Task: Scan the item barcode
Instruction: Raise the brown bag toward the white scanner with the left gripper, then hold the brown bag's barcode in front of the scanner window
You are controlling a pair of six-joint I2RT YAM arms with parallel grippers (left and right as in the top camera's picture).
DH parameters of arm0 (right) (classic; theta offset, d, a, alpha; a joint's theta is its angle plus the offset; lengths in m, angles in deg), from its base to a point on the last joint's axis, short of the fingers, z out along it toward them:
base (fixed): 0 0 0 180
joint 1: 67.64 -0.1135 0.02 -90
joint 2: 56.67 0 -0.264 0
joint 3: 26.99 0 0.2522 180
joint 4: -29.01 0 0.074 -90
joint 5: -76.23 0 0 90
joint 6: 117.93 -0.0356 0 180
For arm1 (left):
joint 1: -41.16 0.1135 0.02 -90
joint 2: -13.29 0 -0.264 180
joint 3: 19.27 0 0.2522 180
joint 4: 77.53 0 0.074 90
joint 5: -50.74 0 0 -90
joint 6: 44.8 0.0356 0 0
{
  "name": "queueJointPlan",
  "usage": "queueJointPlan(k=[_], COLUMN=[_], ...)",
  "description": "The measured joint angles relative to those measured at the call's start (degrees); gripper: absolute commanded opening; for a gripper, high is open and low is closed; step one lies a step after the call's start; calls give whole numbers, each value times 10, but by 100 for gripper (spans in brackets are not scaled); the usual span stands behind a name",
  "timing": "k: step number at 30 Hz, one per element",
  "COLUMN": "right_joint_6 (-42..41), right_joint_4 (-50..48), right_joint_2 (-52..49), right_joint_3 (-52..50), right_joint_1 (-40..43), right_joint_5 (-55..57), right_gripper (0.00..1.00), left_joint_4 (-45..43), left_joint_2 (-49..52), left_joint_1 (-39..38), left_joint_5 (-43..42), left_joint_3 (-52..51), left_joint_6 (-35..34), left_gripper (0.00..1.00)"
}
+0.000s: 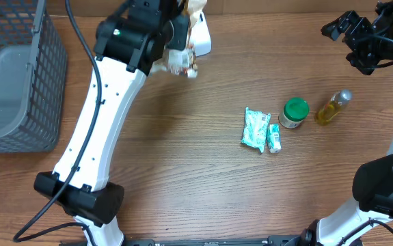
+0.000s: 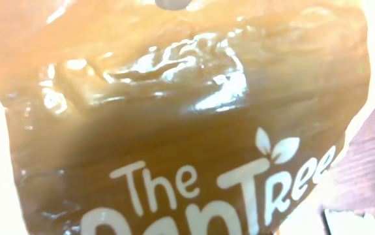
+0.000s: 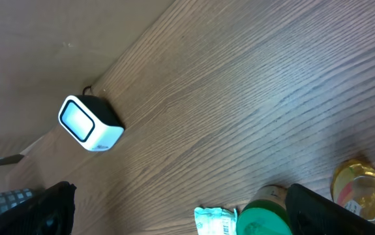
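Brown "The PanTree" bag [image 2: 187, 117] filling L wrist cam, held up off table [image 1: 182, 171] at far edge, near white scanner [image 3: 89, 124]. L gripper [image 1: 177, 51] pinched narrow on bag. R gripper [image 3: 180, 188] spread wide, empty. Green-lid jar [image 1: 294, 113], oil bottle [image 1: 333, 108] mid-table.

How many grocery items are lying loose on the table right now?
4: a teal packet, a smaller packet beside it on the right, a green-lidded jar just behind, and a yellow bottle farther right. The left arm may hide others.

Basket [image 1: 46, 68] left, jar [image 1: 294, 113] between packets [image 1: 255, 129] and bottle [image 1: 333, 108]
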Motion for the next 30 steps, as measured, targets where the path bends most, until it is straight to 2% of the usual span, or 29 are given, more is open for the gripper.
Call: queueJointPlan(k=[6,10,15,19,25,30], right_joint_6=[0,0,0,0,0,0], right_joint_4=[0,0,0,0,0,0], right_joint_2=[0,0,0,0,0,0], right_joint_3=[0,0,0,0,0,0], right_joint_1=[0,0,0,0,0,0], right_joint_5=[0,0,0,0,0,0], right_gripper=[100,100,100,100,100,100], left_joint_4=[-74,-119,-194,-299,-523,-704], left_joint_2=[4,19,67,124,228,314], left_joint_1=[0,-1,-12,-41,-87,-106], left_joint_5=[-2,38,145,263,410,473], left_joint_3=[2,2,2,2,2,2], left_joint_6=[61,78,100,145,296,449], left_gripper=[4,4,4,4,4,5])
